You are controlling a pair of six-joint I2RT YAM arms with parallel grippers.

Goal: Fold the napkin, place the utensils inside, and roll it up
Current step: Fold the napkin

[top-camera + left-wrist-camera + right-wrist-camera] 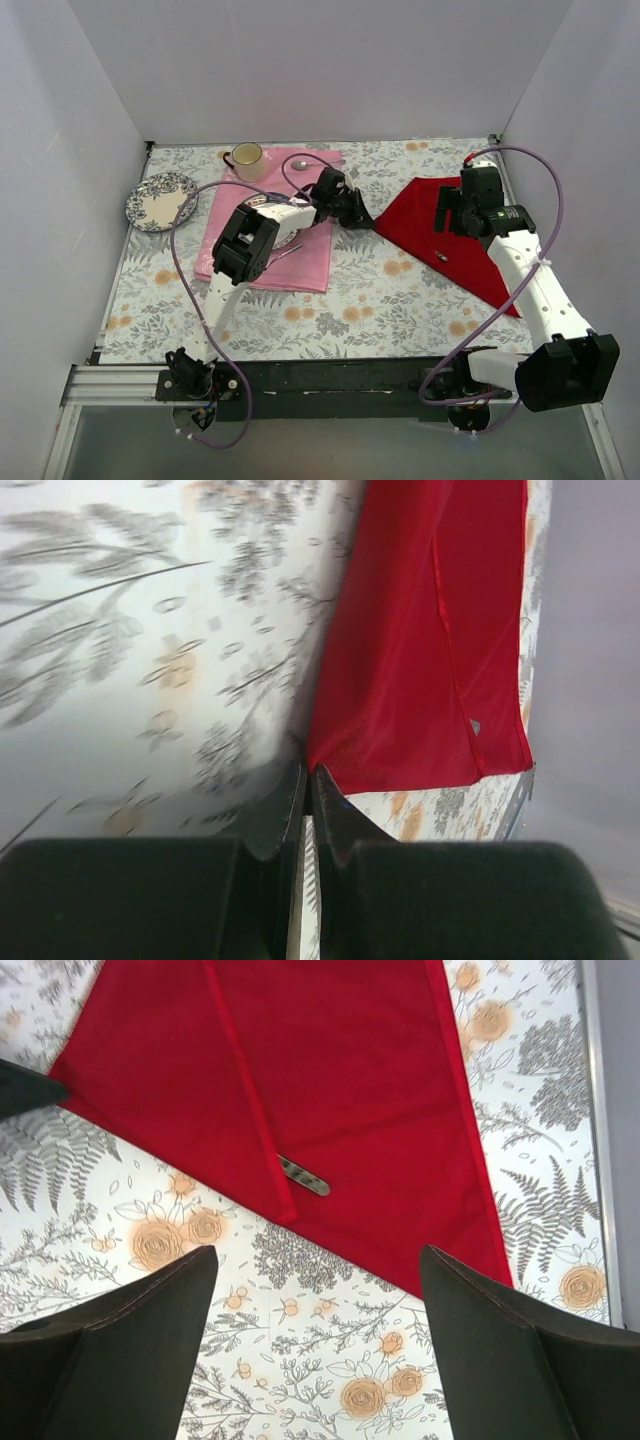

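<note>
Napkin (420, 660) corner sits pinched in left gripper (306, 772); right gripper (318, 1252) gapes.

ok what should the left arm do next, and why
Probably pull the pinched corner slightly leftward to straighten it, then let it go. The left end effector is shut on the leftmost corner of the deep red square cloth napkin, already folded with a dark patterned utensil handle peeking from the fold; the right end effector hovers open above.
</note>
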